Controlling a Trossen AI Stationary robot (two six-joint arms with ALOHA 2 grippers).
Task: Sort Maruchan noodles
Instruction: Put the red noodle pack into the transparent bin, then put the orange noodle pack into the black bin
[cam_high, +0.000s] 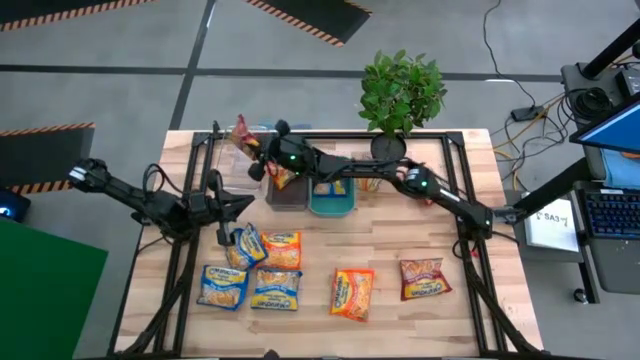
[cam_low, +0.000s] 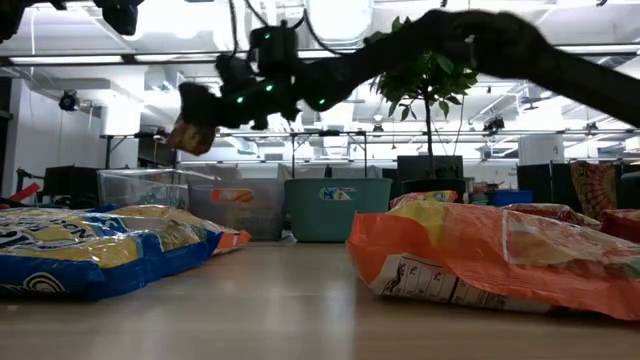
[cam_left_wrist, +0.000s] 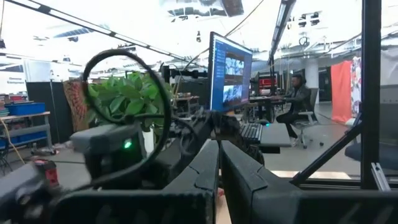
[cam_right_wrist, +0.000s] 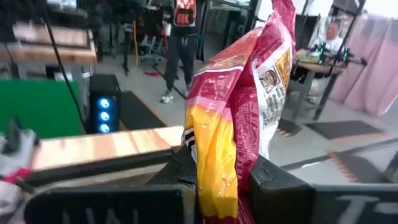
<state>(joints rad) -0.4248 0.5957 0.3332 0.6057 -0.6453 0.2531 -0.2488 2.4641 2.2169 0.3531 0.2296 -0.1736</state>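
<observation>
Six packets lying loose on the near half of the table: four blue-and-yellow and orange in a cluster, one orange, one red. Left gripper parked just beyond the cluster, fingers pressed together, holding nothing. Farther back, right gripper pinching a red packet above the clear bin, beside grey and teal ones. Probably mid-delivery; next, lower over the matching bin and let go.
</observation>
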